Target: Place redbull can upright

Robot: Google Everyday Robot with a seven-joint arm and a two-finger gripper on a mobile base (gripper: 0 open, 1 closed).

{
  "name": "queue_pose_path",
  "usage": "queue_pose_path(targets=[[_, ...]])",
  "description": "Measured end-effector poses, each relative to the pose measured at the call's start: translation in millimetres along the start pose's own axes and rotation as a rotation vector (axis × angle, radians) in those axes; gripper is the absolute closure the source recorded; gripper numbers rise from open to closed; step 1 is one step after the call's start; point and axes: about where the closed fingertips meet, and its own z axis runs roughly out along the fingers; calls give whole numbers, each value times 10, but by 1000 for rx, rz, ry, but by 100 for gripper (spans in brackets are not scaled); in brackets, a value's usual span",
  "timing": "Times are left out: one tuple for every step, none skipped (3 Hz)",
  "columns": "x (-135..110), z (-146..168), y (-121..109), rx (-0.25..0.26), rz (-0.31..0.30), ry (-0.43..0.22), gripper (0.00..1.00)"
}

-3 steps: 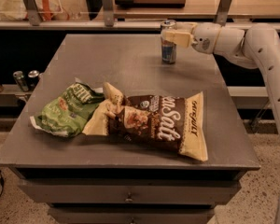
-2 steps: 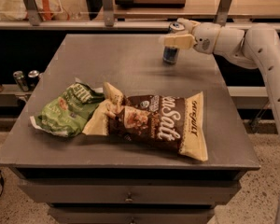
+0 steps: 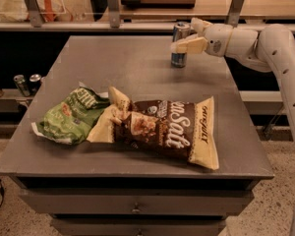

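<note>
The redbull can (image 3: 179, 53) stands upright on the grey table (image 3: 137, 63), near its far right edge. It is slim, silver and blue, with a silver top. My gripper (image 3: 190, 35) reaches in from the right at the can's upper half. Its fingers are spread, one finger (image 3: 188, 45) crossing in front of the can and the other behind, by the can's top. The gripper looks open around the can rather than clamped on it.
A green snack bag (image 3: 71, 116) and a larger brown and cream snack bag (image 3: 162, 129) lie across the front half of the table. Three small dark cans (image 3: 27, 84) stand on a low shelf to the left. A railing and counter run behind the table.
The can was between the open fingers at its top. It still stands on the table, and the fingers have spread a little wider around it.
</note>
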Motion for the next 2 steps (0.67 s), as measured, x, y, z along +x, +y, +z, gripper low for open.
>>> queue_pose_path(targets=[[-28,-39,11,-20,-39,42,0],[-52,-117,5,-50,-81,92,0]])
